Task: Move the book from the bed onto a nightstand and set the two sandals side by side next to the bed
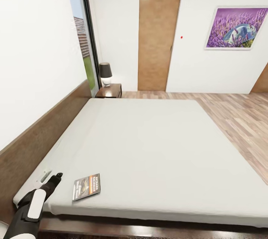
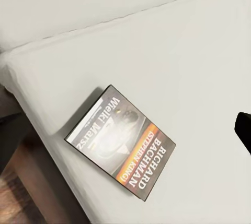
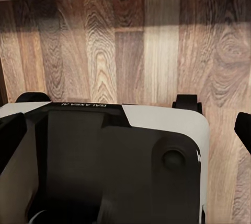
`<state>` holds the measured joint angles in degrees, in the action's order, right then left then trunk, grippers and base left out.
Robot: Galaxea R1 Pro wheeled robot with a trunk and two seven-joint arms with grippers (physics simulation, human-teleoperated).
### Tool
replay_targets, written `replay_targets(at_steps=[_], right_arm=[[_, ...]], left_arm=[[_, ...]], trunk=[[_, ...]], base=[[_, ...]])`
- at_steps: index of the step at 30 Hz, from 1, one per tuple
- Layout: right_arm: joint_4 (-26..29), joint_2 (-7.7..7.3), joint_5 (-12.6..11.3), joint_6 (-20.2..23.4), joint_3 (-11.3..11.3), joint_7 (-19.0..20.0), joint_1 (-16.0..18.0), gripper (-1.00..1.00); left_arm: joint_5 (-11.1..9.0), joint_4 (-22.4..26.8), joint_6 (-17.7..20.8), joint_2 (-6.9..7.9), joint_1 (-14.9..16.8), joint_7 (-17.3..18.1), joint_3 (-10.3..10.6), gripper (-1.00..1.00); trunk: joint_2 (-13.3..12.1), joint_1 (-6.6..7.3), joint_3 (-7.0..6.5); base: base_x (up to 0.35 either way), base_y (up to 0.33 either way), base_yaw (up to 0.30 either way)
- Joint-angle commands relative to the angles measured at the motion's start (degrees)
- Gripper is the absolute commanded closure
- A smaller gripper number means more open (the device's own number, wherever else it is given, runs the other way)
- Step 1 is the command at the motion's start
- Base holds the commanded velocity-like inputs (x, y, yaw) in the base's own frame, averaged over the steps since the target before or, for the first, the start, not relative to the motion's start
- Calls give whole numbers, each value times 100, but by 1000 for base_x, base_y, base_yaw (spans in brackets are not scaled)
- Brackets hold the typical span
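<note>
- Head view: book lies flat near the bed corner closest to the robot, left gripper just beside it over the mattress. Can't tell if its fingers are spread.
- Left wrist: cover faces up, so I'd come in low at an edge.
- Right wrist: floor below, fingers look spread.
- Nightstand sits at the bed's far corner.

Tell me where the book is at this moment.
In the head view the book lies flat on the bed, near the mattress's front left corner, just right of the left gripper, far from the nightstand.
</note>
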<state>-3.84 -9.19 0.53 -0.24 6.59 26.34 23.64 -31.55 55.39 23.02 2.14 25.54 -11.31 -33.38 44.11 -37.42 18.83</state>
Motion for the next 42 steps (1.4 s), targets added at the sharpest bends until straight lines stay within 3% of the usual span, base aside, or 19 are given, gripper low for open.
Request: replay_targets(at_steps=[1, 7, 15, 42], right_arm=[[-18, -3, 5, -4, 45, 20, 9, -100], [-20, -3, 7, -6, 45, 20, 9, -100], [-20, -3, 5, -11, 45, 20, 9, -100], [-20, -3, 2, -11, 45, 20, 9, -100]], left_arm=[[-61, 9, 26, -1, 3, -39, -2, -100], [-62, 8, 27, -3, 3, -31, 0, -100], [-62, 6, 27, -3, 3, -32, 172, -100], [-62, 8, 41, -3, 3, -36, 183, -100]], trunk=[[7, -1, 17], [7, -1, 71], [7, -1, 144], [7, -1, 390]], base=[[0, 0, 0], [0, 0, 0], [0, 0, 0], [0, 0, 0]])
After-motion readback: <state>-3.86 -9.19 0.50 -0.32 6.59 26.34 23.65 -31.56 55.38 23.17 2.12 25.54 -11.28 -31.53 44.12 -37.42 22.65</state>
